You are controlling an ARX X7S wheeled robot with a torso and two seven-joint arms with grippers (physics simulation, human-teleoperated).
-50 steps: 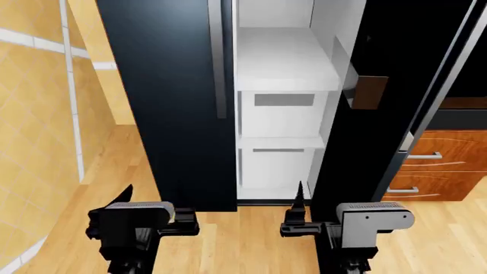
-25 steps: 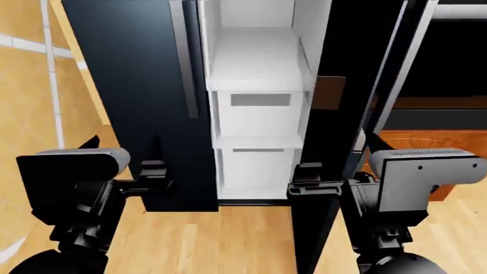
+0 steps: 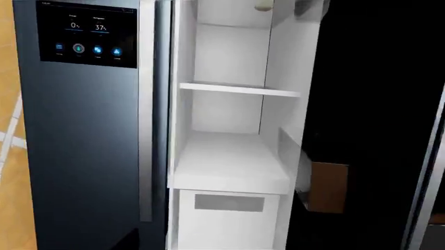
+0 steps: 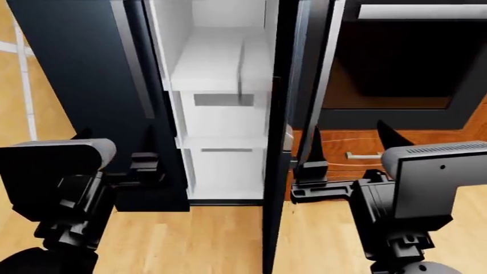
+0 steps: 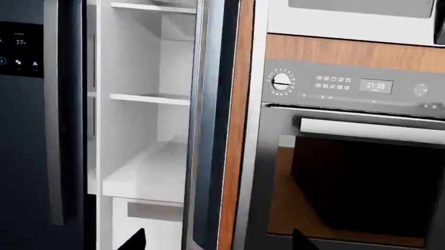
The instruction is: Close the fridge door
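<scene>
The fridge door (image 4: 280, 114) stands open and is seen edge-on, a tall black panel reaching toward me between the white fridge interior (image 4: 220, 74) and the oven. In the right wrist view the fridge door (image 5: 212, 130) shows its silver bar handle (image 5: 198, 104). My right gripper (image 4: 348, 149) is open and empty, low on the door's outer side. The door's edge lies to the left of my right gripper's (image 5: 217, 240) two tips. My left gripper (image 4: 114, 142) is open and empty in front of the shut twin door (image 4: 84, 68). From the left wrist, the fridge door (image 3: 375, 104) shows black, with a brown box (image 3: 326, 187) on it.
A black-glass oven (image 4: 396, 63) with a horizontal silver handle (image 5: 368, 130) stands just right of the fridge, with wooden drawers (image 4: 357, 154) under it. White shelves and drawers (image 4: 220, 114) fill the open compartment. Yellow tiled wall (image 4: 19, 85) rises at the left, over a wood floor (image 4: 213, 240).
The head view has swung right, so the oven now shows and the open door sits edge-on near the centre. Both grippers appear higher and larger, and the right one is now beside the door's outer face.
</scene>
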